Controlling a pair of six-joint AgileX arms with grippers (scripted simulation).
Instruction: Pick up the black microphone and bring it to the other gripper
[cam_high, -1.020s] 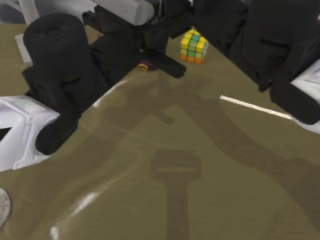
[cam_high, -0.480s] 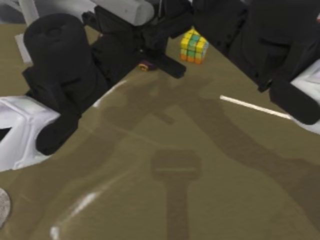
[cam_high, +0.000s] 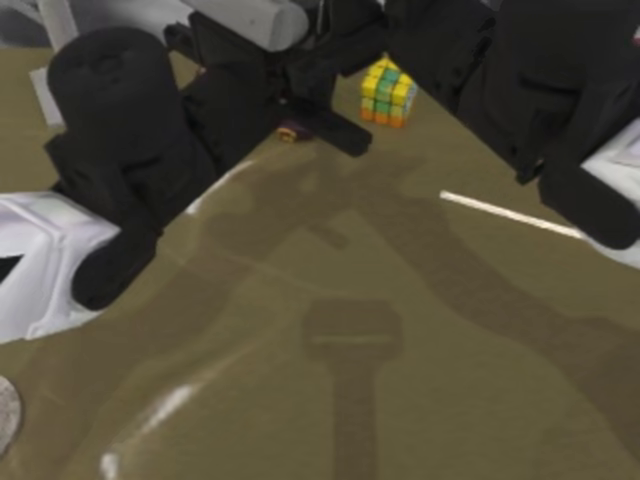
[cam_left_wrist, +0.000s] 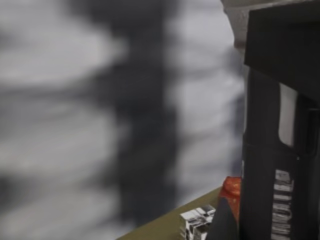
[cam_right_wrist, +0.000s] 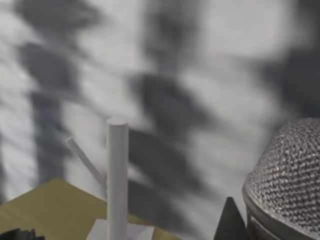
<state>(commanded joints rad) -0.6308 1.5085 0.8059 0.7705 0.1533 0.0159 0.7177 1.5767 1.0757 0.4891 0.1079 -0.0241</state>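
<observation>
The black microphone (cam_right_wrist: 292, 175) shows only in the right wrist view, where its grey mesh head stands upright, hard against one fingertip (cam_right_wrist: 230, 220) of my right gripper. Its handle is out of frame there. In the top view both grippers meet at the back middle: my left gripper (cam_high: 262, 85) from the left, my right gripper (cam_high: 345, 45) from the right. A slim black bar (cam_high: 335, 128) pokes out below them; I cannot tell if it is handle or finger. The left wrist view shows one fingertip (cam_left_wrist: 220, 222) beside the right gripper's lettered black body (cam_left_wrist: 272, 165).
A coloured cube (cam_high: 388, 92) sits just right of the meeting grippers, also visible as the cube (cam_left_wrist: 196, 224). A sliver of the purple toy car (cam_high: 290, 131) peeks from under the left arm. A white post (cam_right_wrist: 117, 175) stands at the table's far corner.
Almost nothing has moved. The black bar has crept very slightly up and left, and a little less of the purple car shows.
</observation>
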